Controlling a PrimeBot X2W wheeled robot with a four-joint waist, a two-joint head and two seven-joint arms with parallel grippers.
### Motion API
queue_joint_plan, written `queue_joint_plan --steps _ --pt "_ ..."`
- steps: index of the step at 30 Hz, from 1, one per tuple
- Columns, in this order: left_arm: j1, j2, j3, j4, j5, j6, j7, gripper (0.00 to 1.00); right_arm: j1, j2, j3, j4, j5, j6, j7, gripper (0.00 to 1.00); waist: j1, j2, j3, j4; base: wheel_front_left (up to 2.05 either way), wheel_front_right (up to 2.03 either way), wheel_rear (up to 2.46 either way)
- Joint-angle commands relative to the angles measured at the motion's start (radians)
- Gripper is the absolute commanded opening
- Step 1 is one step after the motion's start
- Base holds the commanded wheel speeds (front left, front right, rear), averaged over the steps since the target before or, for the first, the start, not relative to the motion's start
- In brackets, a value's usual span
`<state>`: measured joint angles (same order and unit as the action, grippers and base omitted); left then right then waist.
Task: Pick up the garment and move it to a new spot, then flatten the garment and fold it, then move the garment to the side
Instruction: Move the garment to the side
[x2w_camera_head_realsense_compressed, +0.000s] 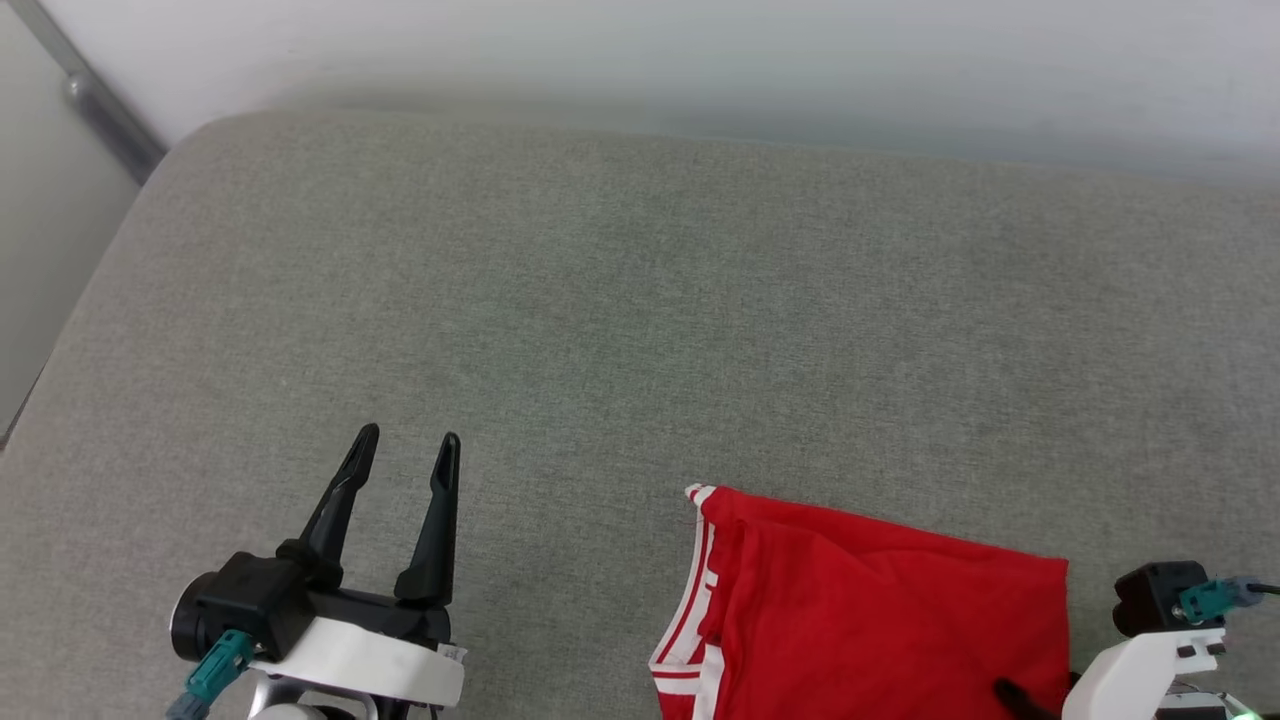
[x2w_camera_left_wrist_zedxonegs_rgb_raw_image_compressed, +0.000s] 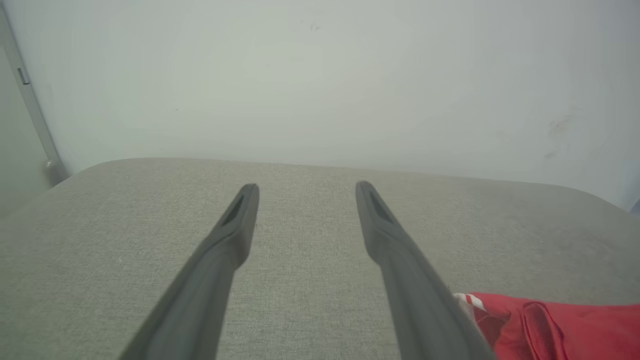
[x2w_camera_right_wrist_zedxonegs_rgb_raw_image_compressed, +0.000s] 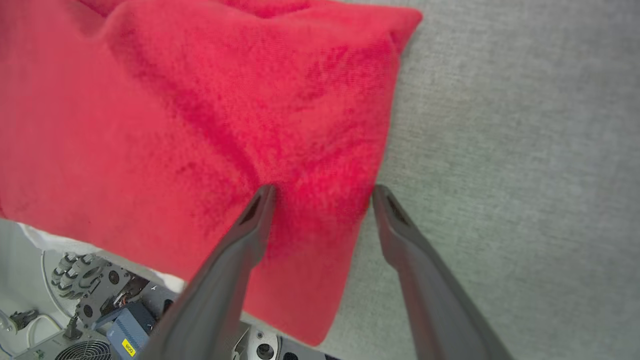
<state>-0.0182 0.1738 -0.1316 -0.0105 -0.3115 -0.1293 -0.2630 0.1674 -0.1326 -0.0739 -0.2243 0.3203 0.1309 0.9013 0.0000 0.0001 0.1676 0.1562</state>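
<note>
Right hand (x2w_camera_right_wrist_zedxonegs_rgb_raw_image_compressed: 322, 192) is held wide open, empty, over the edge of the red shirt (x2w_camera_head_realsense_compressed: 880, 610); left hand (x2w_camera_head_realsense_compressed: 405, 445) is held open, empty, left of the shirt.

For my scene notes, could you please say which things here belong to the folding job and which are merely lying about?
Job: red jersey garment with white striped trim; open left gripper; open right gripper.
Background: grey fabric surface; white wall; grey metal post.
</note>
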Motion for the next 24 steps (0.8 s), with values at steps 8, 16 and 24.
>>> queue_joint_plan --steps 8,16,24 --pt "-0.034 -0.006 -0.014 0.010 0.002 -0.001 -0.002 1.00 -0.049 0.035 0.044 0.133 0.007 0.000 0.010 1.00 0.0000 -0.0001 0.033 0.050 0.00 0.00 0.00" --pt "-0.025 -0.013 -0.017 0.023 0.008 -0.001 -0.002 1.00 -0.075 -0.016 0.122 0.209 -0.036 0.000 -0.045 0.00 0.0000 -0.0001 0.024 0.051 0.00 0.00 0.00" --pt "-0.001 -0.048 -0.020 0.004 -0.023 -0.001 -0.002 1.00 -0.165 -0.237 0.218 0.079 -0.149 -0.001 -0.112 0.00 0.0000 -0.0001 0.000 -0.051 0.00 0.00 0.00"
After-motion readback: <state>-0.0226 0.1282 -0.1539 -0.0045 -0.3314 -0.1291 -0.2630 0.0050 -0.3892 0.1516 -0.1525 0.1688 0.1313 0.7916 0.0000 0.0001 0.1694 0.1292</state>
